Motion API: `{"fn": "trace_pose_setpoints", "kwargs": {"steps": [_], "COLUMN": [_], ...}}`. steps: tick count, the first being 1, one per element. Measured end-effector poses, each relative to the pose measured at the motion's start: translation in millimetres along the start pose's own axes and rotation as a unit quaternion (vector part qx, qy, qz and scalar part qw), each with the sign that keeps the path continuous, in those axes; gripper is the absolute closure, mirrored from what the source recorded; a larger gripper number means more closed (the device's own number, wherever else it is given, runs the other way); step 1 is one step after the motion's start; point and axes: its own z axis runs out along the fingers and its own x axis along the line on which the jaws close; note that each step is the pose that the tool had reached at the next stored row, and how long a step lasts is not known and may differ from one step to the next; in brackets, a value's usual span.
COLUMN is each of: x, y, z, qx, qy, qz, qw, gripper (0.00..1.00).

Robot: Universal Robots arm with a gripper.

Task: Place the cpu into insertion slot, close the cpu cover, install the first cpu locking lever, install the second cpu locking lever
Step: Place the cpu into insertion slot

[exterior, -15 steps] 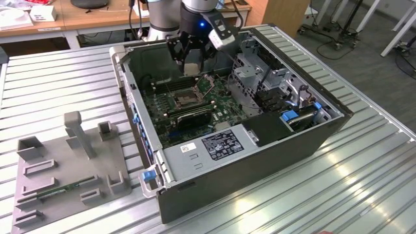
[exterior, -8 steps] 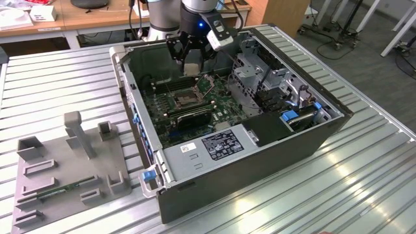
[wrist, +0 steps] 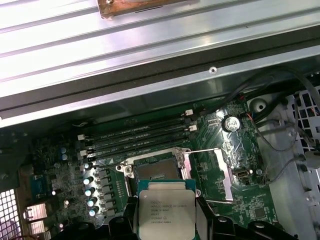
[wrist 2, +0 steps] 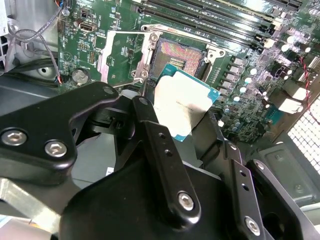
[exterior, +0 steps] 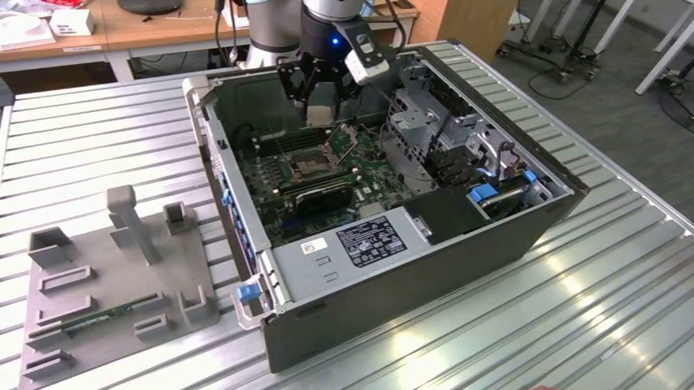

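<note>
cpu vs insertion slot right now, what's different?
The cpu is off the board, gripped by the gripper; the insertion slot sits in the board, empty. The cpu has a pale silver top; the insertion slot is dark inside a metal rim. Both are square, similar in footprint.

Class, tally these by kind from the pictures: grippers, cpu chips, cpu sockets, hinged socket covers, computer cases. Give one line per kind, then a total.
gripper: 1
cpu: 1, held in the gripper
insertion slot: 1, empty
cpu cover: 1, swung open
computer case: 1
Total: 5
</note>
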Motion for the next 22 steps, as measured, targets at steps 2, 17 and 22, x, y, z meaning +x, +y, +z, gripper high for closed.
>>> {"fn": "trace_pose_setpoints", "kwargs": {"steps": [2,17,22], "x": [0.0,0.0,0.3], "y": [0.0,-0.2,-0.3], "z": [0.0,2.3,2.8], "qx": [-0.0001,-0.0023,-0.0030], "qy": [-0.0003,-0.0105,-0.0138], "qz": [0.003,0.118,0.156], "qw": [0.99999,0.99296,0.98760], "gripper": [0.46,0.46,0.46]}}
